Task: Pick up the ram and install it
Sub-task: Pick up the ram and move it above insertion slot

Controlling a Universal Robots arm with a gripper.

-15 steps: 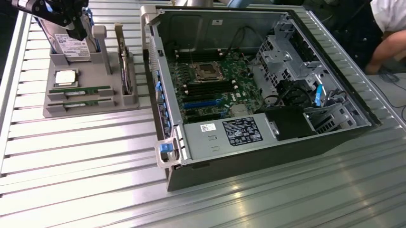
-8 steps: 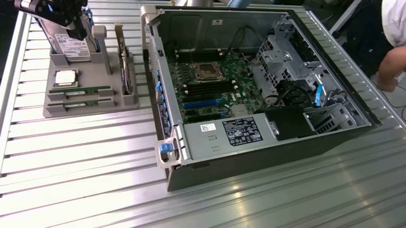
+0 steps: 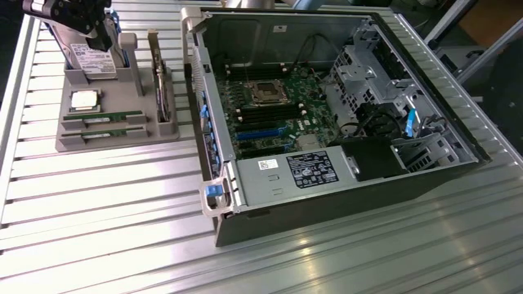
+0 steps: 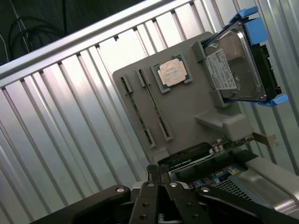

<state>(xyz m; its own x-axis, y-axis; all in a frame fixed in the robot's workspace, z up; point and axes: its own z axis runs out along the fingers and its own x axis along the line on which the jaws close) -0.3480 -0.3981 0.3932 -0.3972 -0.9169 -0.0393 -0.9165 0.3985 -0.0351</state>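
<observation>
Two green ram sticks (image 3: 105,114) (image 3: 105,130) lie side by side in slots of a grey holder tray (image 3: 82,144), at the exterior view's left. In the wrist view the same sticks (image 4: 134,109) (image 4: 155,108) show edge-on in the holder (image 4: 187,107). My gripper (image 3: 100,41) hangs above the ram side of the tray, in front of the hard drive (image 3: 88,58), well above the sticks. Its black fingers (image 4: 148,187) are together and the gripper (image 4: 160,173) is shut with nothing in it. The open computer case (image 3: 327,104) holds the motherboard with its long black slots (image 3: 263,114).
A silver processor chip (image 3: 84,98) (image 4: 172,73) sits in the holder beside the ram. An expansion card (image 3: 161,79) stands upright at the holder's edge near the case wall (image 3: 196,92). The case has a power supply (image 3: 286,174) at the front and drive cages (image 3: 368,67) at the exterior view's right.
</observation>
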